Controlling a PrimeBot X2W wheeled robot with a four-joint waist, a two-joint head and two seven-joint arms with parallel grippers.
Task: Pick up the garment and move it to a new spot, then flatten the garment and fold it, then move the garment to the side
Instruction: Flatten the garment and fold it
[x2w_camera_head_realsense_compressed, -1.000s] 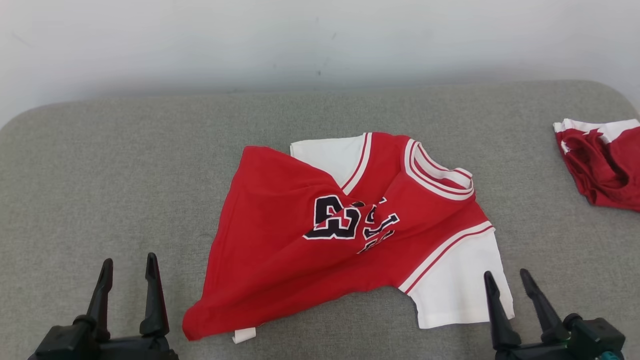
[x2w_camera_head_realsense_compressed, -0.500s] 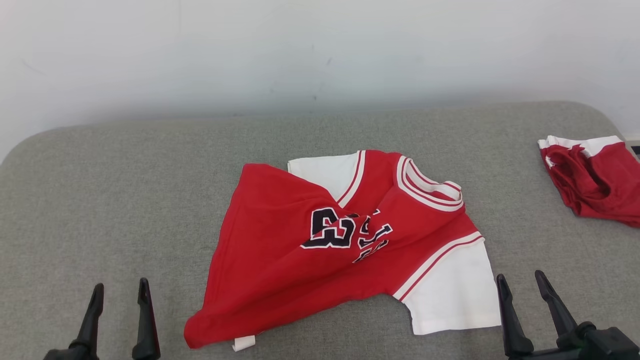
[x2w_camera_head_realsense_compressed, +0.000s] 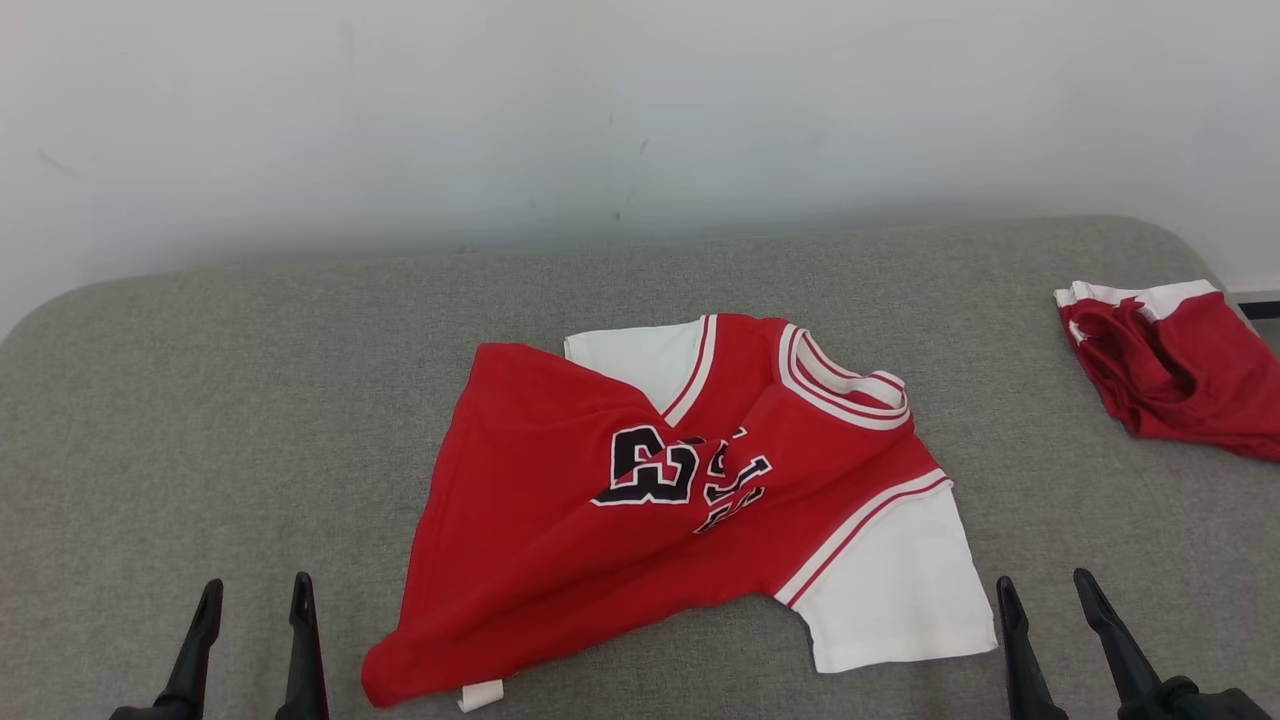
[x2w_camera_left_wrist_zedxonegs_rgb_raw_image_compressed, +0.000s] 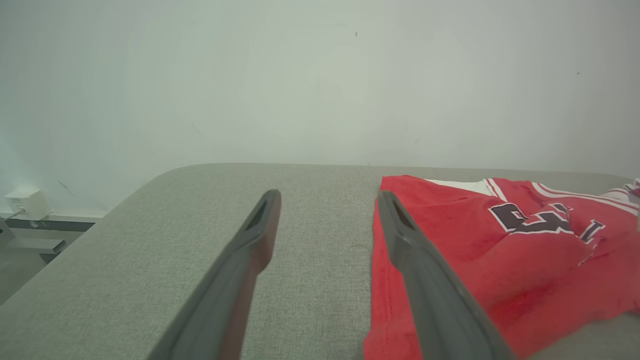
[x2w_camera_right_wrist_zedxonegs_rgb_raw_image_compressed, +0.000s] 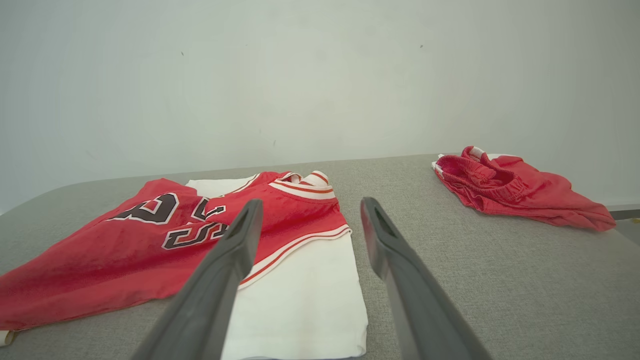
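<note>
Both tools moving slowly before the first grasp. The left tool (x2w_camera_head_realsense_compressed: 257, 582) and the right tool (x2w_camera_head_realsense_compressed: 1043, 578) each move with fingers spread wide and nothing between them, well above the grey fabric-covered counter (x2w_camera_head_realsense_compressed: 200, 400). The garment (x2w_camera_head_realsense_compressed: 600, 540), a red numbered jersey, lies crumpled between the two tools and slightly ahead of them. Its hem corner (x2w_camera_head_realsense_compressed: 400, 680) is just inboard of the left tool, and its white sleeve (x2w_camera_head_realsense_compressed: 890, 590) is just inboard of the right tool. The body is thrown over itself in a diagonal fold, so the number is partly hidden. Probable hazards: (a) a pinch at the hem corner may catch one layer only, because the cloth is doubled there, and the lift would then open the garment unevenly instead of carrying it whole. (b) A pinch on the sleeve alone would let the body hang and twist, leaving more to flatten later. (c) Finger tips driven too low may snag the counter's own soft covering. (d) The small white label (x2w_camera_head_realsense_compressed: 482, 695) poking out beside the hem is a tempting but weak hold. (e) A second red garment (x2w_camera_head_realsense_compressed: 1170, 385) lies ahead and outboard of the right tool, so a move to that side risks landing on it or dragging it.
</note>
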